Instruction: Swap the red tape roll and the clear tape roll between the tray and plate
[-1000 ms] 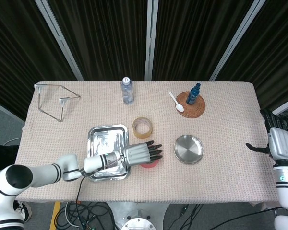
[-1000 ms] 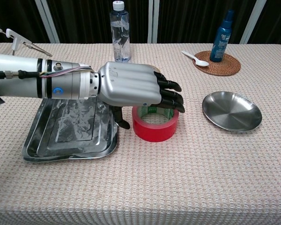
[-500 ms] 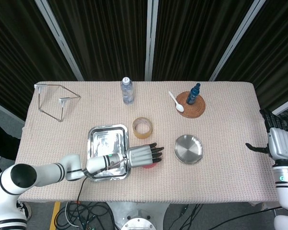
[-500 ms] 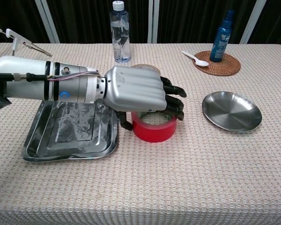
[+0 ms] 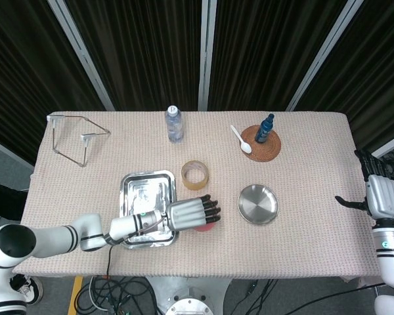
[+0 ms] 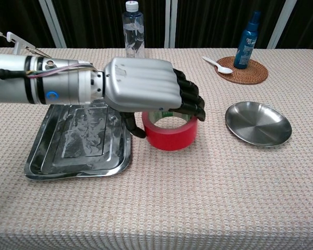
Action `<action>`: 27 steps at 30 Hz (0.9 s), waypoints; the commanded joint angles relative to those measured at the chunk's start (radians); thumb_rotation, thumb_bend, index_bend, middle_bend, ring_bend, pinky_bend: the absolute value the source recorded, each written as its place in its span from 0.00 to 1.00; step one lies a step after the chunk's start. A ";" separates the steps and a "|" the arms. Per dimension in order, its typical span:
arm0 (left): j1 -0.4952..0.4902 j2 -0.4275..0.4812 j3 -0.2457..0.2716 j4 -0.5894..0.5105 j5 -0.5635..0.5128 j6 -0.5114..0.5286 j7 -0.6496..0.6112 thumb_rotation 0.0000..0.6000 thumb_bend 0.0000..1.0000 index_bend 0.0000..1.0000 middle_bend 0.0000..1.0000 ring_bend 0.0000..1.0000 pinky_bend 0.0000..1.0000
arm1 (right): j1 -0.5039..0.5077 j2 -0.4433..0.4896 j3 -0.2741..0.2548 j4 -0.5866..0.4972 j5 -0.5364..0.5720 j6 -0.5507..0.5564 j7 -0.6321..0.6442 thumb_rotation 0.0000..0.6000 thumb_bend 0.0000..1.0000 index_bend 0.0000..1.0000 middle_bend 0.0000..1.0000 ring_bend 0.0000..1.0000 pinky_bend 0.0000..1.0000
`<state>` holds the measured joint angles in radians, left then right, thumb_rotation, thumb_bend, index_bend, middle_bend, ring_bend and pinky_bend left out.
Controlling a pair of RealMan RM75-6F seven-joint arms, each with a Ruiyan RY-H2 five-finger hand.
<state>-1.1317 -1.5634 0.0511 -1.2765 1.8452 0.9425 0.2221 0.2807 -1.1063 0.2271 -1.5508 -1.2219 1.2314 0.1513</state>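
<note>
The red tape roll (image 6: 169,136) is held a little above the cloth just right of the metal tray (image 6: 78,171), with its rim showing under my left hand (image 5: 207,227). My left hand (image 6: 146,91) covers it from above; the fingers (image 6: 190,107) curl over its far rim and the thumb (image 6: 135,127) presses its left side. Behind the hand lies the clear tape roll (image 5: 195,174), on the cloth beyond the tray (image 5: 128,180); the chest view hides it. The round steel plate (image 5: 258,204) (image 6: 258,124) holds nothing. My right hand (image 5: 379,195) hangs off the table's right edge, holding nothing.
A water bottle (image 5: 174,125) (image 6: 134,34) stands at the back centre. At the back right a blue spray bottle (image 5: 268,128) (image 6: 248,41) sits on a woven coaster, with a white spoon (image 5: 241,139) (image 6: 217,64) beside it. A wire stand (image 5: 75,134) occupies the back left.
My left hand has closed its fingers down over the red roll, and hand and roll have shifted slightly left and up. The right hand has not moved.
</note>
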 commanded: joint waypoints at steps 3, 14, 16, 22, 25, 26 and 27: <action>0.090 0.120 0.033 -0.083 -0.049 0.038 0.054 1.00 0.24 0.35 0.32 0.17 0.29 | 0.003 -0.004 -0.001 -0.003 0.000 -0.003 -0.007 1.00 0.00 0.00 0.00 0.00 0.00; 0.200 0.127 0.066 -0.039 -0.122 0.039 0.064 1.00 0.22 0.19 0.20 0.14 0.28 | 0.017 -0.014 -0.003 -0.041 -0.010 0.001 -0.062 1.00 0.00 0.00 0.00 0.00 0.00; 0.209 0.128 0.068 -0.031 -0.133 0.028 0.067 1.00 0.21 0.14 0.17 0.12 0.28 | 0.018 -0.013 -0.002 -0.047 -0.007 0.002 -0.071 1.00 0.00 0.00 0.00 0.00 0.00; 0.248 0.149 0.058 -0.045 -0.175 0.026 0.101 1.00 0.20 0.06 0.08 0.05 0.24 | 0.022 -0.014 -0.001 -0.054 0.002 -0.001 -0.088 1.00 0.00 0.00 0.00 0.00 0.00; 0.274 0.165 0.050 -0.068 -0.213 0.022 0.133 1.00 0.20 0.05 0.05 0.03 0.22 | 0.026 -0.016 -0.002 -0.060 -0.002 -0.001 -0.095 1.00 0.00 0.00 0.00 0.00 0.00; 0.283 0.170 0.049 -0.074 -0.222 0.025 0.140 1.00 0.20 0.04 0.04 0.02 0.22 | 0.028 -0.016 -0.002 -0.063 -0.005 -0.003 -0.098 1.00 0.00 0.00 0.00 0.00 0.00; 0.293 0.178 0.047 -0.084 -0.233 0.028 0.150 1.00 0.20 0.04 0.04 0.02 0.22 | 0.031 -0.016 -0.003 -0.066 -0.009 -0.005 -0.102 1.00 0.00 0.00 0.00 0.00 0.00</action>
<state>-0.8520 -1.3962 0.1026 -1.3478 1.6260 0.9684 0.3586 0.3103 -1.1219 0.2246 -1.6148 -1.2285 1.2277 0.0510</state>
